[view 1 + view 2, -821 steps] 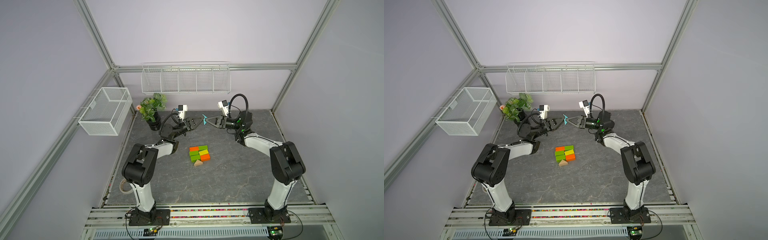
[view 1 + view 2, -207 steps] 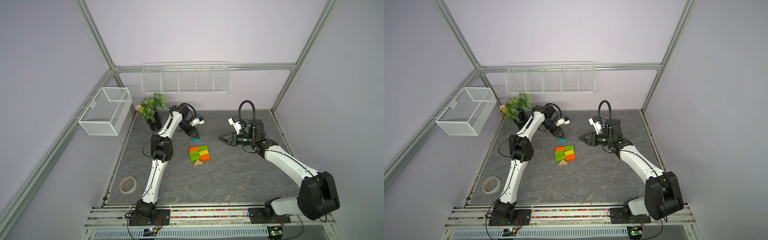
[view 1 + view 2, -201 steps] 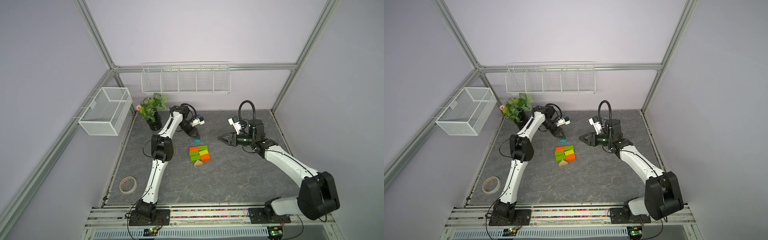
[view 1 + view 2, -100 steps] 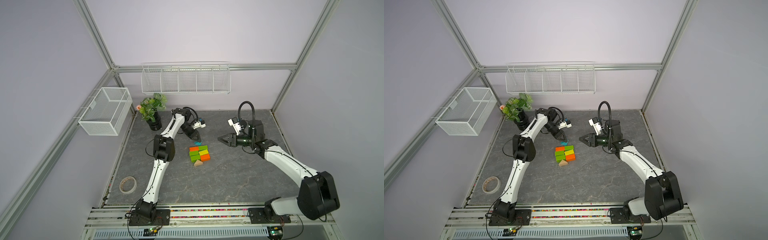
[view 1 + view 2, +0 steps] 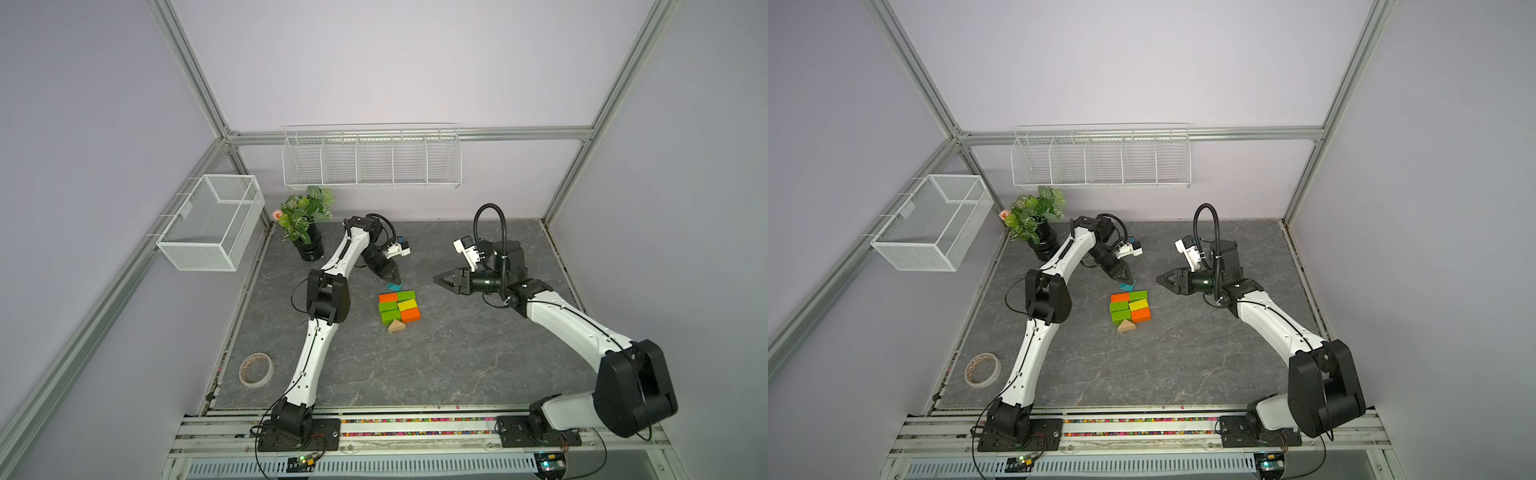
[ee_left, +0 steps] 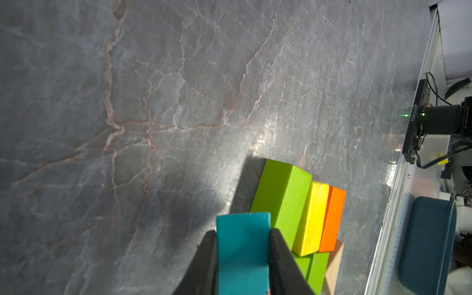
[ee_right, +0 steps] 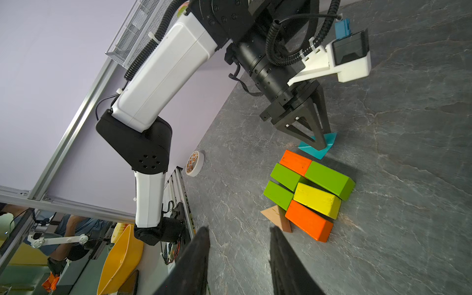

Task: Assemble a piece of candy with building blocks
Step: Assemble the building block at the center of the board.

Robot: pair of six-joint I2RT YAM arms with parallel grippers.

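Bricks form a rough rectangle, tan triangle touching.

The teal wooden triangular block sat in the left gripper, just behind the flat rectangle of green, orange and yellow wooden bricks. The tan wooden triangular block touched its front end. The right gripper hung to its right, apart.

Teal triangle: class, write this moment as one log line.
left jaws: shut on teal triangle | place: beside far orange brick | right jaws: open, empty
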